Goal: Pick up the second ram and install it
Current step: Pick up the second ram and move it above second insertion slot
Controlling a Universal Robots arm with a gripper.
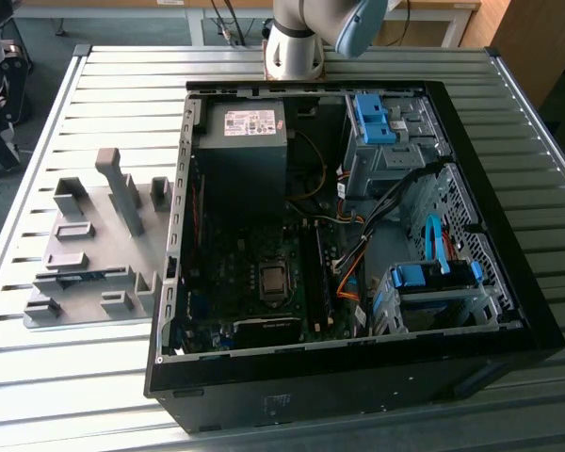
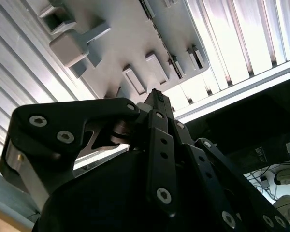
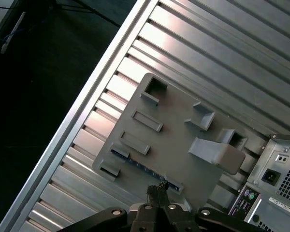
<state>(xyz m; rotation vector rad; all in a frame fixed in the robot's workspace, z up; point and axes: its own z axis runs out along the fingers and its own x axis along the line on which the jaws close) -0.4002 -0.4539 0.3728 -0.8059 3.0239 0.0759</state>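
First wrist view showed us the ram (image 3: 137, 166) slotted edgewise in the fixture (image 3: 176, 140), our fingers (image 3: 153, 193) clenched empty above that fixture. We judged it light, stiff and fragile, best pinched across its faces.

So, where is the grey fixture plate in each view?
Exterior view: the fixture plate lies on the slatted table, at the exterior view's left of the computer case.
First wrist view, beyond the gripper.
Second wrist view, beyond the gripper too.
Shared landmark: its tall post.
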